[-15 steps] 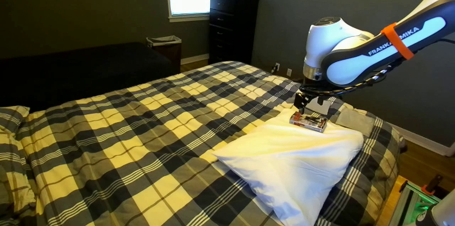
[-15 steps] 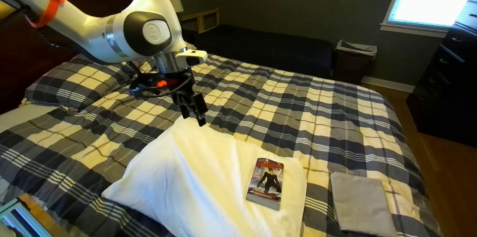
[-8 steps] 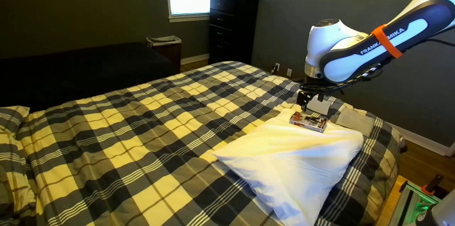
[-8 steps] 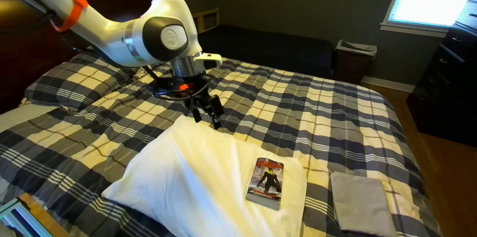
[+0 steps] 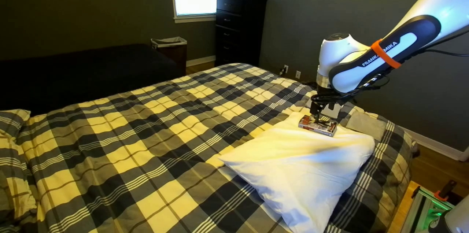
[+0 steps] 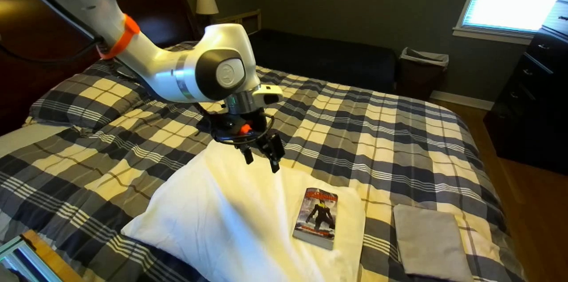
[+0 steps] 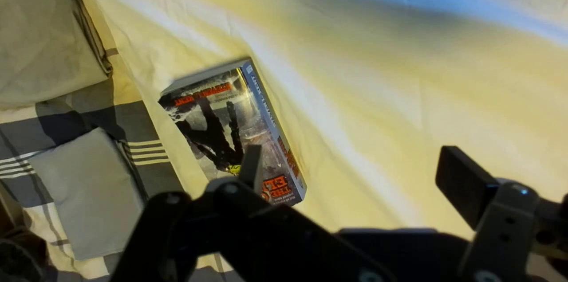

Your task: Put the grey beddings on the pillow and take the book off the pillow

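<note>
Large soft white rectangular pillow (image 6: 239, 224): neither half of task looks done; small grey-and-black paperback book with red lettering (image 6: 316, 217) lies on it, no beddings on it.
Folded flat rectangular grey cloth beddings (image 7: 88, 195): two pieces in wrist view, both beside pillow on yellow-and-dark plaid cloth bedcover (image 6: 337, 113); which is meant, can't tell.
Book, left to do: take off pillow, then beddings on (order a guess).
Book, pointing: flat, face up, near pillow's edge on beddings side. Wrist view: long axis slants upper left to lower right, title end lower right, spine on right side.
Black two-finger end effector (image 7: 350, 164): jaws well apart, nothing between; hangs over pillow near book, probably lining up.
Jaws vs book axis: cross on a slant, wrist turn likely needed.
</note>
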Tool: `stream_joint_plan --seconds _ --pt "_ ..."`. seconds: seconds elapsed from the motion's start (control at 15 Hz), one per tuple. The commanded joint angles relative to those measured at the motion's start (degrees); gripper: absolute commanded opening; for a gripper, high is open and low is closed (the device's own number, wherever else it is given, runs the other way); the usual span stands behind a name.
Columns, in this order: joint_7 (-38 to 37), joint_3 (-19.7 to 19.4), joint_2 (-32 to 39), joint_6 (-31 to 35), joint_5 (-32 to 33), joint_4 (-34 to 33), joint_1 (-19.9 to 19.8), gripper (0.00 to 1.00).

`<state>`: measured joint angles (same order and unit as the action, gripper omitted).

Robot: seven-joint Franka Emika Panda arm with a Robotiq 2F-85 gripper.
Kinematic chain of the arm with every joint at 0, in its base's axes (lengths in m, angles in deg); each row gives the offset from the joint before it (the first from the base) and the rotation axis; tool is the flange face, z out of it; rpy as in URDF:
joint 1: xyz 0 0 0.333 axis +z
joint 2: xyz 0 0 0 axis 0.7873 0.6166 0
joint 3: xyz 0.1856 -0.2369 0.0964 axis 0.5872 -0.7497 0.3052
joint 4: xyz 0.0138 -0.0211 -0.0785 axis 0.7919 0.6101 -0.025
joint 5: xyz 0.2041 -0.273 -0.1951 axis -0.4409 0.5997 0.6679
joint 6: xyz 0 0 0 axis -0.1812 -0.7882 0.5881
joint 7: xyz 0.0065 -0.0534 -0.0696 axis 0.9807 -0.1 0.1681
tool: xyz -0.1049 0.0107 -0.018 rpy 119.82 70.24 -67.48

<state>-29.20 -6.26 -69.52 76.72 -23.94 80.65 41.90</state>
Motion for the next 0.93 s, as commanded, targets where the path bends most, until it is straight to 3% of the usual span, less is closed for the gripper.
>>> stream_joint_plan --seconds 0.0,0.27,0.33,0.67,0.87 --pt "2.8 -2.4 5.6 3.3 1.2 -1.9 -0.4 1.0" --pt "0.0 -6.5 12.0 7.5 7.4 -5.6 0.1 1.0" --pt "2.1 -5.6 7.9 5.4 3.6 -2.7 0.7 1.0" --pt "2.0 -7.1 11.4 6.8 5.2 -5.3 0.9 1.0" --pt "0.6 -9.4 18.0 7.6 10.4 -10.2 1.3 1.0"
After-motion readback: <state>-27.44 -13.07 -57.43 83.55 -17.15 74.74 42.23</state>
